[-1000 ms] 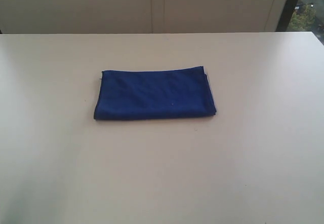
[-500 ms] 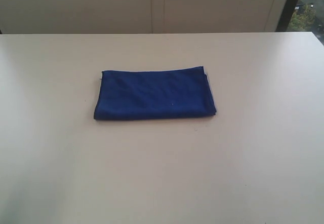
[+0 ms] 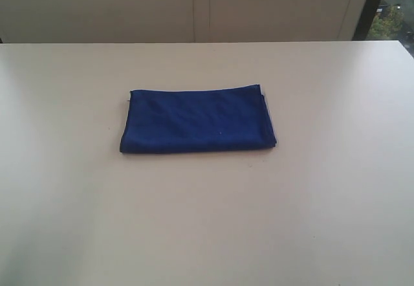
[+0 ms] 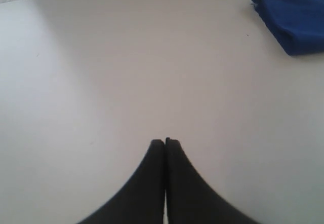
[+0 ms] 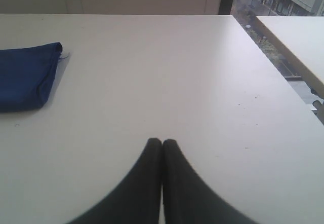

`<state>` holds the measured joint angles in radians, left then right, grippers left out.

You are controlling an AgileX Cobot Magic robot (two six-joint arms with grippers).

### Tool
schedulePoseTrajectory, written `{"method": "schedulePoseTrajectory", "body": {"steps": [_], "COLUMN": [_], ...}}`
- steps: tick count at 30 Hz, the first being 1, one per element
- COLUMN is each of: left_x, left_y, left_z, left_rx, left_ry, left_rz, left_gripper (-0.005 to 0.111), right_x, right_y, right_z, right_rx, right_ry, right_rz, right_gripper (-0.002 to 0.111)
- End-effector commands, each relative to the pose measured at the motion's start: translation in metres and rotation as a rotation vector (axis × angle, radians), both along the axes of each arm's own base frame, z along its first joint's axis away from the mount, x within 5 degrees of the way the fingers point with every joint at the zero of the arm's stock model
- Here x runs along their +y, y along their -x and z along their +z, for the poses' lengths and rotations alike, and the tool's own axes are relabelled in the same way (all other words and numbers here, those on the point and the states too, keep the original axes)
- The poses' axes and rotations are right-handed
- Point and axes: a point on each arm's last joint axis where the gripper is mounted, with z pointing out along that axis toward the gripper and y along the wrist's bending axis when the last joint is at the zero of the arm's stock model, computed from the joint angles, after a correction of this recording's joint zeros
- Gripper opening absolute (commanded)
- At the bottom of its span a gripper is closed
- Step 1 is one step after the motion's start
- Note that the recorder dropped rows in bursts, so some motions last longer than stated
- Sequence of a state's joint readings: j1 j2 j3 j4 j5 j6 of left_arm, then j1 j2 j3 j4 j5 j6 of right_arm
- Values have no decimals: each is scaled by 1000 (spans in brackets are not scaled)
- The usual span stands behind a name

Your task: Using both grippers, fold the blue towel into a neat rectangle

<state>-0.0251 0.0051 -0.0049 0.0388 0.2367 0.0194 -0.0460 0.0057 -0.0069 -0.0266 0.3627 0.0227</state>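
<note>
The blue towel (image 3: 198,121) lies flat on the pale table as a folded rectangle, near the middle of the exterior view. Neither arm shows in that view. In the left wrist view my left gripper (image 4: 165,142) is shut, empty, over bare table, with a corner of the towel (image 4: 294,16) well off to one side. My right gripper (image 5: 162,142) is likewise shut on nothing above the table, and the towel's other end (image 5: 24,77) lies apart from it, a small loose thread at its corner.
The white table (image 3: 207,221) spreads wide around the towel. Its far edge meets a wall with panel seams (image 3: 200,8). In the right wrist view the table's side edge (image 5: 276,62) runs by a window, with a second table (image 5: 298,41) beyond.
</note>
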Motion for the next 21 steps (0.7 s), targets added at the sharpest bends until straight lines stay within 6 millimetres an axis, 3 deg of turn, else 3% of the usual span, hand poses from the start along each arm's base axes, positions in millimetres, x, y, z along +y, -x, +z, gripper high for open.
{"method": "schedulePoseTrajectory", "body": {"steps": [1,21], "left_x": [0,0], "left_y": [0,0], "left_z": [-1,-1], "left_rx": [-4,-4], "left_ry": [8,-1], "left_rz": [4,0], "left_gripper": [0,0], "right_x": [0,0], "right_y": [0,0], "right_z": [-1,-1], "right_rx": [-12,-13], "right_ry": [4,2], "right_rz": [4,4], "right_gripper": [0,0]}}
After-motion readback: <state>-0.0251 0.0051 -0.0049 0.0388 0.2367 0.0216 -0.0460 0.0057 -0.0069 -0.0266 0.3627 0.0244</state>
